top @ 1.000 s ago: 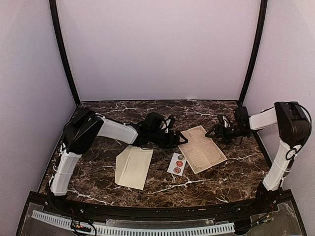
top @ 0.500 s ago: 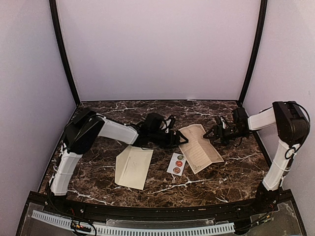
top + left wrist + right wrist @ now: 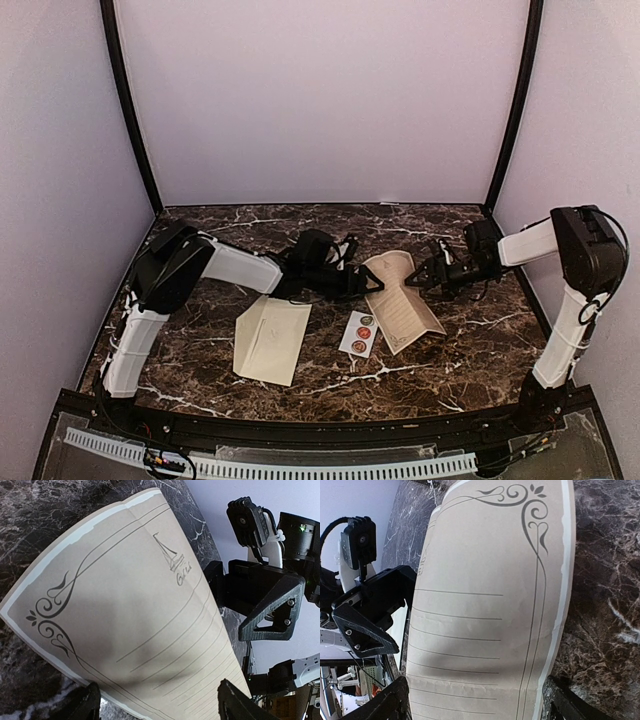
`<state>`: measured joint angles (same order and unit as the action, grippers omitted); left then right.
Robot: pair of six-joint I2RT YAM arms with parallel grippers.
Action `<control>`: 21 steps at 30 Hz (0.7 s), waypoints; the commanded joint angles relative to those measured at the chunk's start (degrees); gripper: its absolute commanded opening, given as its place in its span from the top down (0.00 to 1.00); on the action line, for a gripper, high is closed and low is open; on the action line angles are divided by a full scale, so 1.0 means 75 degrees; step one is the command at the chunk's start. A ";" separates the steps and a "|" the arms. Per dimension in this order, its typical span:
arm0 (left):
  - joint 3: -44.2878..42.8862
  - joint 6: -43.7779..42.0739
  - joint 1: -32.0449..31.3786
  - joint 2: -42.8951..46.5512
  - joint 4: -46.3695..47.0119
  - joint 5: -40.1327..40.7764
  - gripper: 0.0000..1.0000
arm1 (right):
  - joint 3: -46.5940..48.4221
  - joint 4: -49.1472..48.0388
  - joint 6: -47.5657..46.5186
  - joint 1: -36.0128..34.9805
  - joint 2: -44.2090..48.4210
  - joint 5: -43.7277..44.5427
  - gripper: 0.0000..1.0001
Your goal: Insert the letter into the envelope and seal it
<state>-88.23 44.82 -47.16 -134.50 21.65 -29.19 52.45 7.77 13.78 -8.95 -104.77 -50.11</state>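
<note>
Bordered letter sheet (image 3: 402,305) bows up mid-worktop (image 3: 470,370) between left gripper (image 3: 372,284) and right gripper (image 3: 413,281), both spread wide open at its opposite edges; envelope (image 3: 270,340) lies flat nearer the front edge.

Left tool (image 3: 376,283) and right tool (image 3: 411,281) face each other, jaws wide.

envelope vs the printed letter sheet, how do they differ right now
The plain cream paper envelope lies flat; the tan bordered printed letter sheet is bowed upward. The envelope bears no print; the letter sheet has ruled lines and a scroll ornament. The envelope lies clear of both grippers; the letter sheet sits between the left gripper and right gripper. Both are beige paper on the dark marble table.
</note>
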 commanded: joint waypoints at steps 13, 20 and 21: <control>-0.0390 0.0122 -0.0072 -0.0427 -0.0057 -0.0289 0.21 | -0.0098 0.0829 0.0088 -0.0798 0.0965 0.1566 0.07; -0.0436 0.0131 -0.0106 -0.0447 -0.0045 -0.0281 0.21 | 0.0156 0.1383 0.0254 -0.1496 0.1365 0.2763 0.07; -0.0436 0.0136 -0.0109 -0.0451 -0.0040 -0.0280 0.21 | 0.0175 0.1418 0.0317 -0.1571 0.1381 0.2891 0.07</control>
<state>-90.94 45.54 -47.18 -136.75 22.72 -30.92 51.96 15.86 14.68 -18.41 -96.12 -35.03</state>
